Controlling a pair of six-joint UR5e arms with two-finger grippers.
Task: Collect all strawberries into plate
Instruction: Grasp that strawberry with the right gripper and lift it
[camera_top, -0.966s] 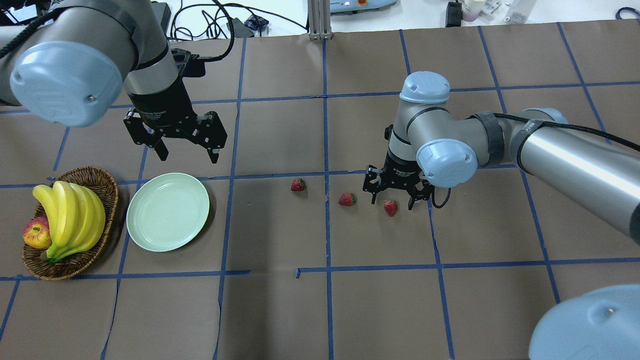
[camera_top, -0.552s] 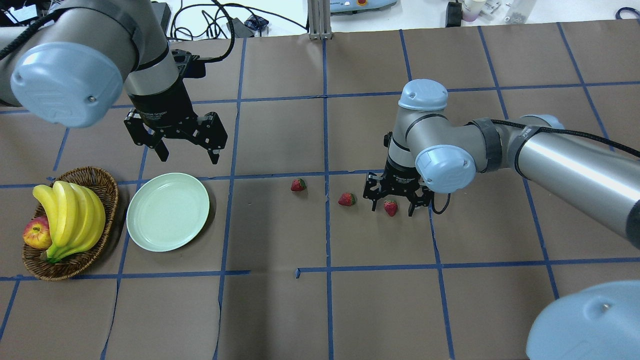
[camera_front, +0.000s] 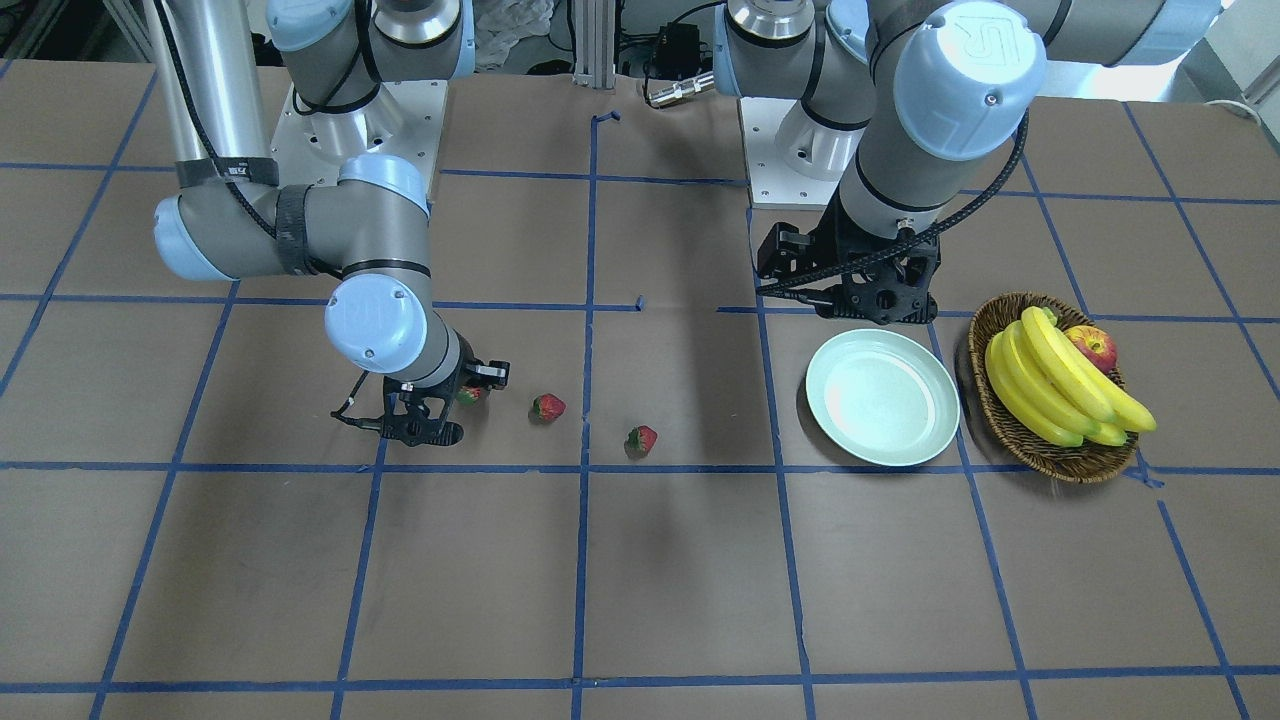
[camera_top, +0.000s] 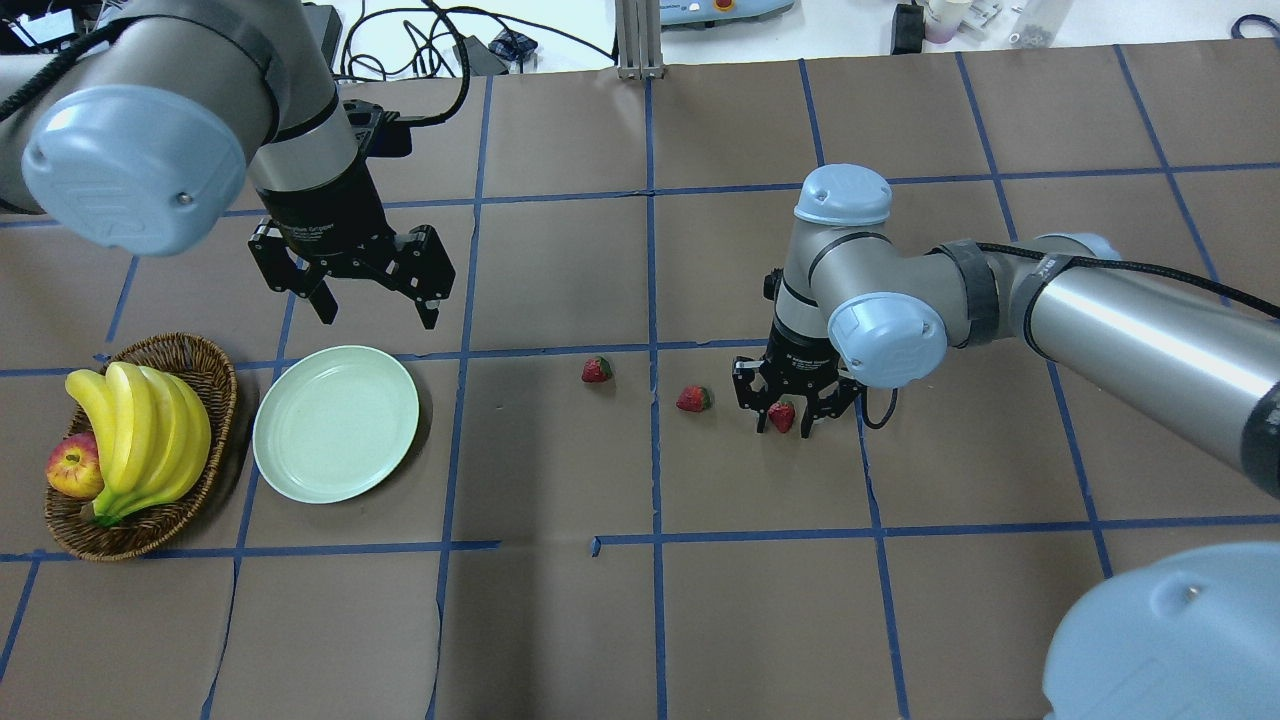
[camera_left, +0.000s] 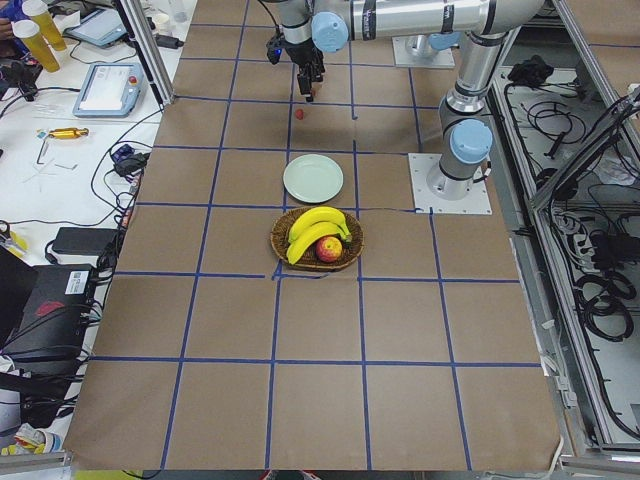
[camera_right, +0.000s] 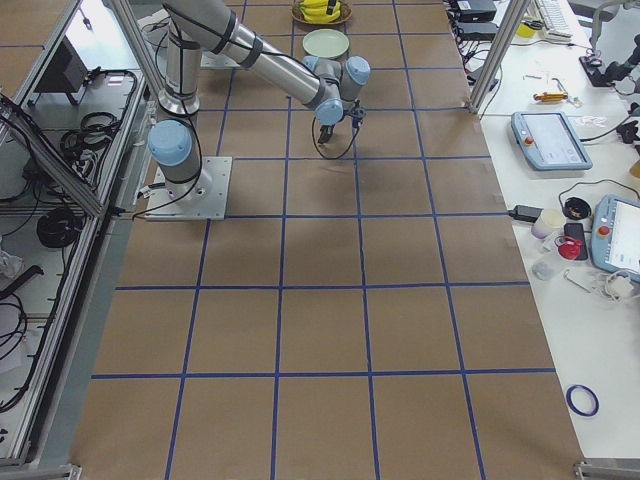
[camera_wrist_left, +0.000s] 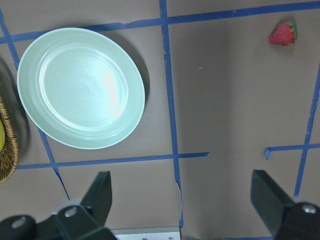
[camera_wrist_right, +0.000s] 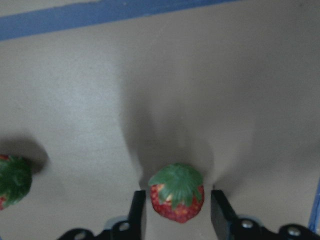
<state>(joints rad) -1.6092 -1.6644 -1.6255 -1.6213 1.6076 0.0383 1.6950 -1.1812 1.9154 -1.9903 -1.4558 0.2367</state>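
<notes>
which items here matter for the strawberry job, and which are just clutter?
Job:
- three small red toy strawberries
- round pale mint-green plate

Lying about:
- brown wicker basket
- yellow bananas in it
- red-yellow apple in it

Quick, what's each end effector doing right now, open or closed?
Left end effector: open, empty.
Right end effector: open, fingers flanking a strawberry, not clamped yet.

Bright, even light from overhead falls on the brown bench (camera_top: 560, 620), throwing a soft dark shadow beside the plate (camera_top: 335, 423), a pale glare patch lies on the plate's middle in the left wrist view, and the right wrist view is soft and blurred around the close strawberry (camera_wrist_right: 176, 192), which casts a broad dim shadow.
</notes>
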